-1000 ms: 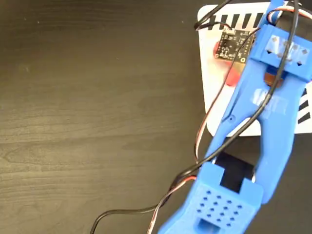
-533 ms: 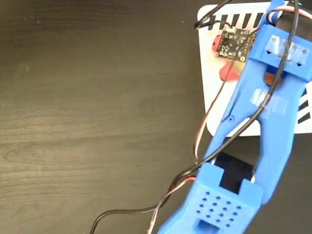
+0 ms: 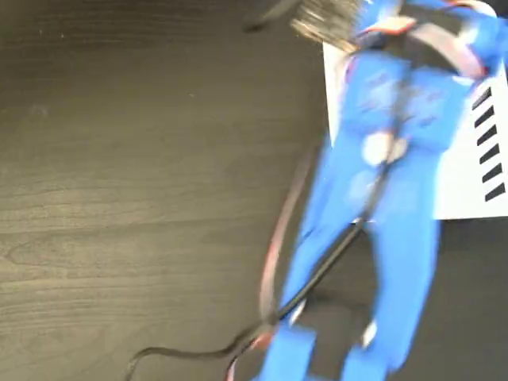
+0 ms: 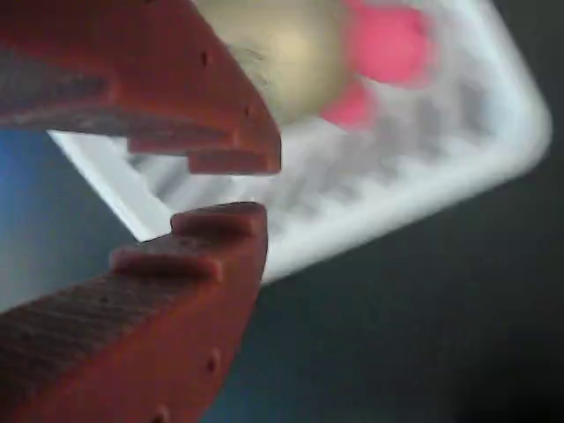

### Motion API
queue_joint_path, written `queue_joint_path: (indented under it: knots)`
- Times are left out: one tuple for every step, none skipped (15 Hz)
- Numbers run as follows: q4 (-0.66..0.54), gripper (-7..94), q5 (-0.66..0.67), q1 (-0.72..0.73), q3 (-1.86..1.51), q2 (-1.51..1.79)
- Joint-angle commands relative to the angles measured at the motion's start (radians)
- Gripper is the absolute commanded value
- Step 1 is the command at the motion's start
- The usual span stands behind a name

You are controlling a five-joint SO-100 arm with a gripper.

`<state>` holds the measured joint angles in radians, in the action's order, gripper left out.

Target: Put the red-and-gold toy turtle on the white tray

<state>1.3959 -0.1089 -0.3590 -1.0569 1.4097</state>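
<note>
Red-and-gold toy turtle [image 4: 330, 53] seen in the wrist view: its gold domed shell and pink-red head and leg lie at the top of the frame, resting on the white tray [image 4: 423, 185], whose rounded corner points right and whose grey-blurred stripes run along the near edge. Gripper [image 4: 231, 187] in the foreground: two red toothed fingers [image 4: 176, 264], their tips almost meeting with only a narrow gap, nothing caught between them; the turtle sits beyond the upper finger, apart from the tips. Dark table [image 4: 423, 352] fills the lower right. Whole view is blurred. Fixed view: the blue arm [image 3: 381, 198], heavily smeared, runs from the bottom edge up to the top right and covers the left part of the white tray [image 3: 468, 186], whose black diagonal stripes show along its right edge. Black and red cables [image 3: 270, 302] trail down along the arm to the dark wood-grain table [image 3: 143, 198]. Turtle and gripper tips cannot be made out in this view behind the arm.
</note>
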Motion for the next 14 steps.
queue_joint_path:
  knots:
    - [-0.196,0,-0.054,0.156,-0.233,0.316]
    - [-0.279,0,-0.064,0.229,-0.353,0.407]
    - [-0.377,0,-0.067,0.299,-0.482,0.494]
    - [-0.476,0,-0.061,0.354,-0.615,0.572]
    - [-0.575,0,-0.044,0.4,-0.767,0.653]
    - [-0.67,0,-0.02,0.437,-0.933,0.736]
    - [-0.761,0,0.014,0.462,-1.114,0.828]
    - [-0.83,0,0.043,0.472,-1.281,0.928]
    - [-0.848,0,0.061,0.474,-1.413,1.02]
    - [-0.825,0,0.074,0.46,-1.513,1.109]
    - [-0.726,0,0.072,0.44,-1.566,1.201]
    - [-0.627,0,0.074,0.422,-1.614,1.285]
    - [-0.552,0,0.077,0.414,-1.667,1.368]
    - [-0.512,0,0.078,0.41,-1.723,1.436]
